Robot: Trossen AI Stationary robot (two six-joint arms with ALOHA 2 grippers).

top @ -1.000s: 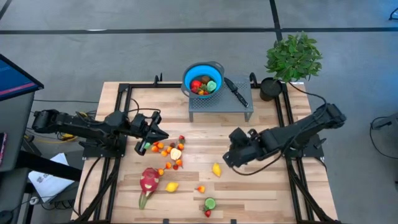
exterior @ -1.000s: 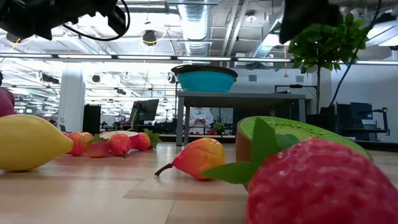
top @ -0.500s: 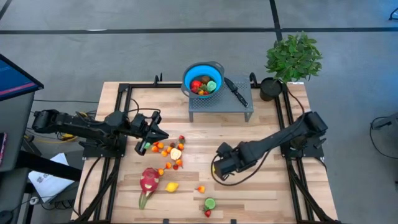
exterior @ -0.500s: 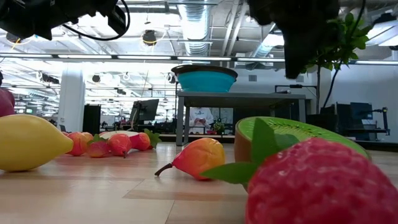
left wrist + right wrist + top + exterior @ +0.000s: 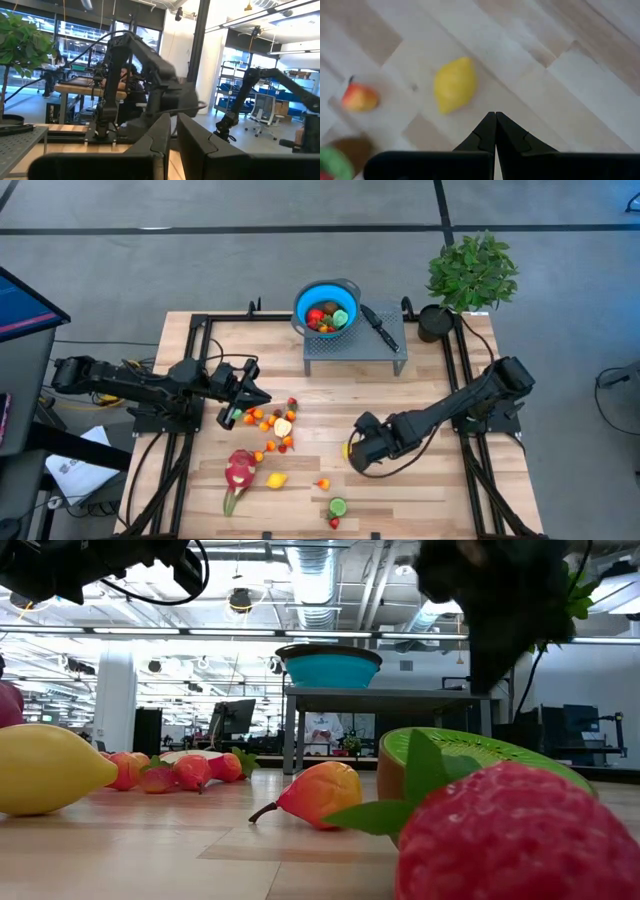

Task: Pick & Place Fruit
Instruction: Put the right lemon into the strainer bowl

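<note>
Toy fruit lies scattered on the wooden table: a cluster of small orange and red pieces [image 5: 272, 425], a pink dragon fruit [image 5: 238, 471], two yellow lemons [image 5: 277, 479] [image 5: 346, 448], a green kiwi half [image 5: 338, 506] and a strawberry [image 5: 334, 522]. My right gripper [image 5: 354, 454] is shut and points steeply down just above the middle lemon [image 5: 454, 84], touching nothing. In the right wrist view its fingertips [image 5: 495, 122] stand short of that lemon. My left gripper [image 5: 260, 396] is shut and hovers level above the fruit cluster at the left.
A blue colander [image 5: 326, 308] holding fruit stands on a grey rack [image 5: 355, 350] at the far edge, with a black-handled knife [image 5: 380, 327] beside it. A potted plant [image 5: 470, 272] is at the far right corner. Bare wood lies right of the middle lemon.
My right gripper has come down and toward the table's left, tipping more steeply downward, and now stands over the middle lemon. It has stayed shut. No fruit has moved.
</note>
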